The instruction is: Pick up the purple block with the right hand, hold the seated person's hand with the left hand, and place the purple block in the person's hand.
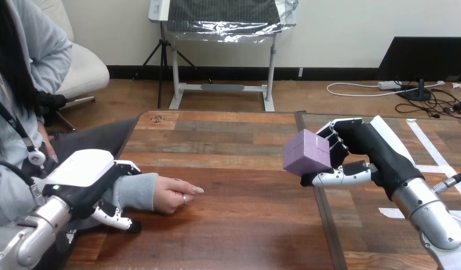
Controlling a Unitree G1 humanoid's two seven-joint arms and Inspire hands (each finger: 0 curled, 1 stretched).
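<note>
A purple block [307, 152] hangs above the wooden table [239, 225], right of centre, with my right hand [352, 152] shut on it, fingers behind it and thumb under it. The person's hand [174, 195] rests on the table at the left, curled loosely, knuckles up. My left hand [90, 180] sits over the person's wrist and sleeve [135, 191], its fingers curled down round the sleeve. The block is well to the right of the person's hand, apart from it.
A seam [323, 225] runs front to back down the table just under the right hand. White tape strips [436, 146] lie on the table's right part. The person sits at the left edge.
</note>
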